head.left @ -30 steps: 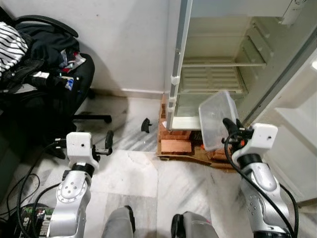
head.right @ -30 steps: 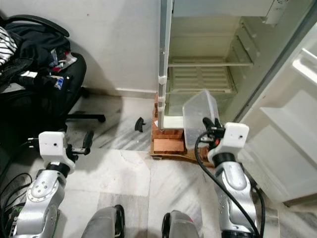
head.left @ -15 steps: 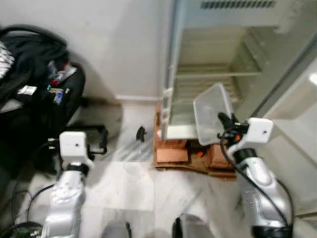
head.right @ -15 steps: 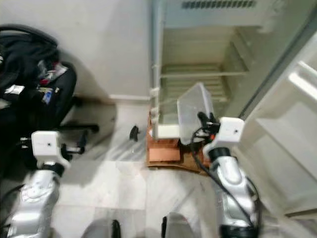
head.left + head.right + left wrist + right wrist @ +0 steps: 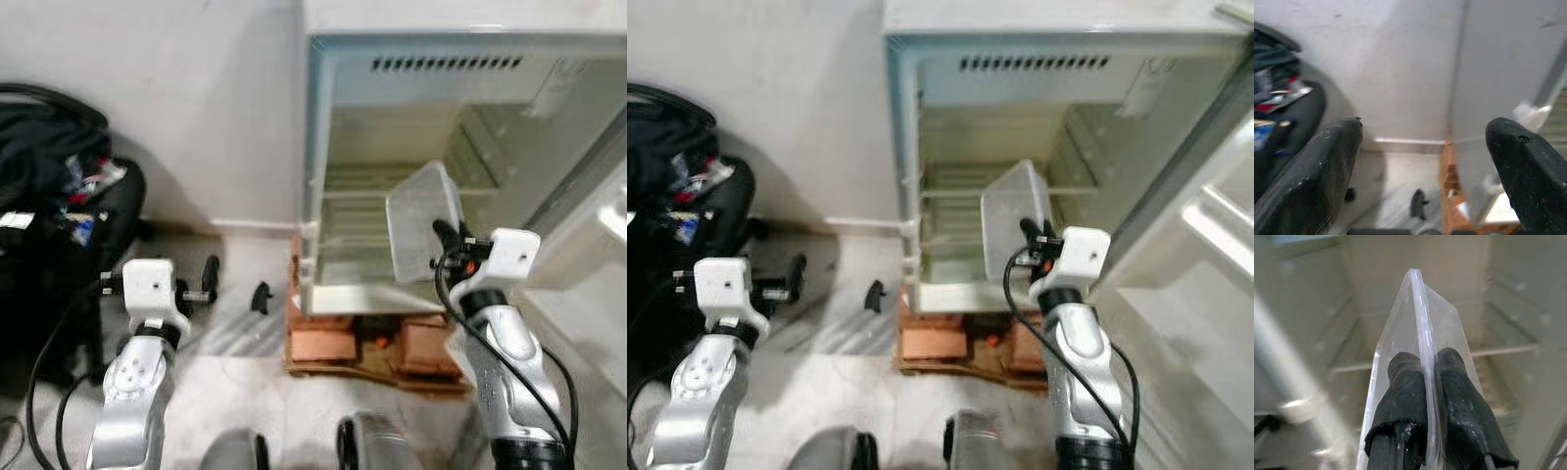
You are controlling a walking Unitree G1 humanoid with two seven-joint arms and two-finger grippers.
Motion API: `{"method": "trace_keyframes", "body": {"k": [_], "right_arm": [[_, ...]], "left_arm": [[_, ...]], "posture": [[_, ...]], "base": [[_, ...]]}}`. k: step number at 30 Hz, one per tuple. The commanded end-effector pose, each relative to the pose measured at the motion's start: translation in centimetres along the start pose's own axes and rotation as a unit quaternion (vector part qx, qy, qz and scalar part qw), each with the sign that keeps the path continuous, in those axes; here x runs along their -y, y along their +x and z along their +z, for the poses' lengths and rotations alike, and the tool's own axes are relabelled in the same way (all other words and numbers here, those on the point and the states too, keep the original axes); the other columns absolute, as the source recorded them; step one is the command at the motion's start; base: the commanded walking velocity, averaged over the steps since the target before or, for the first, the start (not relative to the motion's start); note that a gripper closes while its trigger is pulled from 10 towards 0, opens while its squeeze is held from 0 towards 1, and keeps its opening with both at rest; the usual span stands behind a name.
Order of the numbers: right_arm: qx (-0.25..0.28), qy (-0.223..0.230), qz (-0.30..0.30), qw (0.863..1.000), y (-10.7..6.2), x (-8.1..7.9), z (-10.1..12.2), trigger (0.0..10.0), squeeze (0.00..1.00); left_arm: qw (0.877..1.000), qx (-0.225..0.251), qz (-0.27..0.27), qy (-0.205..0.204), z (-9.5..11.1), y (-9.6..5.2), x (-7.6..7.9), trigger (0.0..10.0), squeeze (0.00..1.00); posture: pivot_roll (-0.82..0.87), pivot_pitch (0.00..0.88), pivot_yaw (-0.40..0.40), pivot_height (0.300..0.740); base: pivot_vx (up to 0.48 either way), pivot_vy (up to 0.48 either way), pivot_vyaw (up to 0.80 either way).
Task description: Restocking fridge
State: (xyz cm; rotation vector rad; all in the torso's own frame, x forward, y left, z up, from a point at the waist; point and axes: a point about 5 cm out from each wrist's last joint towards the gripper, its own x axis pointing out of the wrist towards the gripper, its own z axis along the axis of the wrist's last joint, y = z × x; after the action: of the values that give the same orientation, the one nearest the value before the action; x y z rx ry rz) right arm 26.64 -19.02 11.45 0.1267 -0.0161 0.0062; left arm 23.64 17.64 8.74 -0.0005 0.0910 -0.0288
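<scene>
A clear plastic container (image 5: pixel 423 235) hangs tilted in front of the open fridge (image 5: pixel 431 157), level with its lower shelf. My right gripper (image 5: pixel 439 233) is shut on the container's rim (image 5: pixel 1422 340), one black finger (image 5: pixel 1403 391) on each side of the thin wall. The fridge interior looks bare, with a wire shelf (image 5: pixel 950 191) across the middle. My left gripper (image 5: pixel 208 279) is held low at the left, open, with nothing between its fingers (image 5: pixel 1317 166); it faces the white wall and the fridge's outer side (image 5: pixel 1498 88).
The fridge stands on bricks and cardboard (image 5: pixel 372 348). Its white door (image 5: pixel 1205 255) is swung open at the right. A black office chair piled with clothes (image 5: pixel 59 206) stands at the left. A small black object (image 5: pixel 259 297) lies on the marble floor.
The camera has tilted up and drawn nearer, bringing the fridge's top into view. My right gripper has raised the container toward the fridge opening. The left gripper stays low and open.
</scene>
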Motion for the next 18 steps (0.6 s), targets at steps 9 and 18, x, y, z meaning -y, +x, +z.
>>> {"method": "trace_keyframes", "body": {"k": [9, 18], "right_arm": [[-0.001, 0.0, 0.009, 1.0, 0.4, -0.3, -0.1, 10.0, 0.0], [-0.006, 0.006, 0.024, 1.0, 1.2, -0.9, -0.4, 10.0, 0.0]], "left_arm": [[1.0, 0.0, 0.001, -0.002, 0.1, -0.1, 0.0, 10.0, 0.0], [1.0, -0.005, 0.004, 0.001, 0.1, 0.1, 0.3, 10.0, 0.0]], "posture": [[0.04, 0.136, -0.003, 0.74], [0.05, 0.14, -0.004, 0.74]], "base": [[0.338, 0.0, 0.0], [0.0, 0.0, 0.0]]}}
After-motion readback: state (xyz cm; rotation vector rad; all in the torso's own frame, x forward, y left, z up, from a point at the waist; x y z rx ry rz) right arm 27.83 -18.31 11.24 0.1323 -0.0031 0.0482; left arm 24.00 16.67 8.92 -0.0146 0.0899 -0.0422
